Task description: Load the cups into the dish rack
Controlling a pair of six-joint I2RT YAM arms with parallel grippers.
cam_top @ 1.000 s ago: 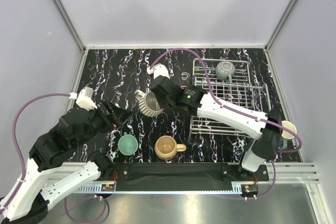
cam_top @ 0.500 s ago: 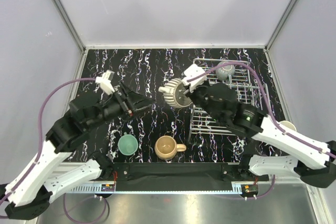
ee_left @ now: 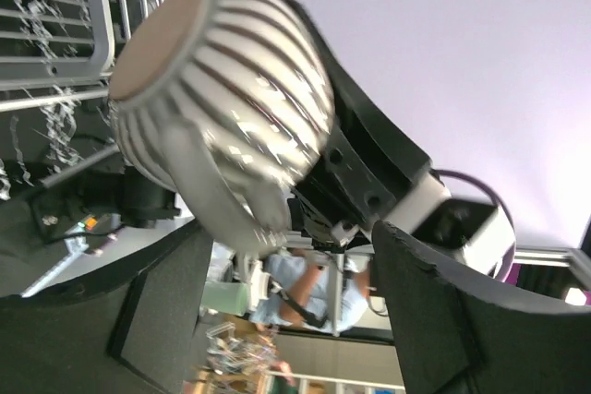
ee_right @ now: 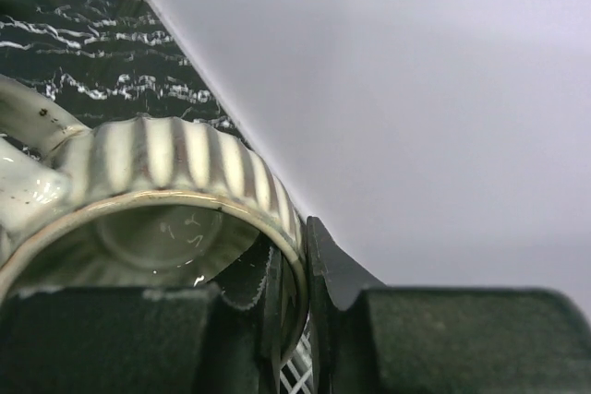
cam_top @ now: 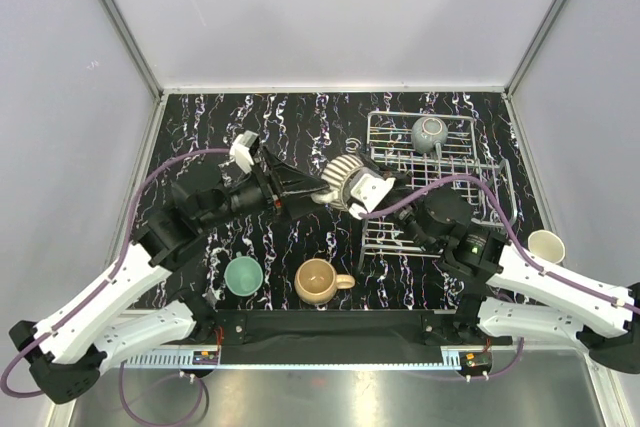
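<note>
Premises: a robotics test booth in a laboratory setting.

Evidence:
- Plain pale grey panel walls [cam_top: 330, 7] enclose three sides, held in bare aluminium frame posts [cam_top: 120, 22].
- A black marble-patterned tabletop [cam_top: 200, 122] fronts two white-and-black robot arms, left [cam_top: 100, 297] and right [cam_top: 560, 282], beside a slotted aluminium rail [cam_top: 570, 325].
- Purple cables [cam_top: 200, 153] run exposed.
- In the left wrist view, a blurred person in pale blue [ee_left: 305, 288] stands beyond the booth.

White arms [cam_top: 555, 287], black joints [cam_top: 205, 207], purple cables [cam_top: 180, 160].
</note>
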